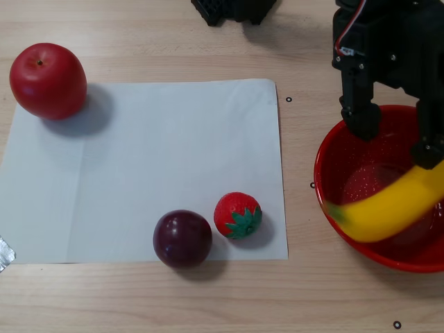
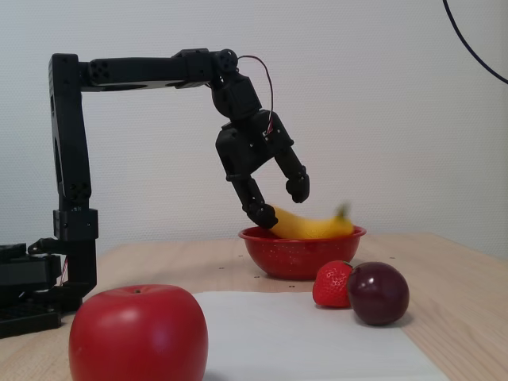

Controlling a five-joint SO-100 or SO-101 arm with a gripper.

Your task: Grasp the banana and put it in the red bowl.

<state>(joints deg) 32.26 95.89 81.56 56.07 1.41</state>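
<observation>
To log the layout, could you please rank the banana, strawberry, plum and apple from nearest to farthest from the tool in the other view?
1. Banana, in the red bowl under the tool.
2. Strawberry, on the paper's right edge.
3. Plum, just left of it.
4. Apple, far top left.

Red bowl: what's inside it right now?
The banana lies across the red bowl, blurred, fingers spread above it. The speckled floor shows beside it; under the banana is hidden.

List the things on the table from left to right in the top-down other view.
Glossy red apple → white paper sheet → dark purple plum → red strawberry → speckled red bowl holding the yellow banana.
</observation>
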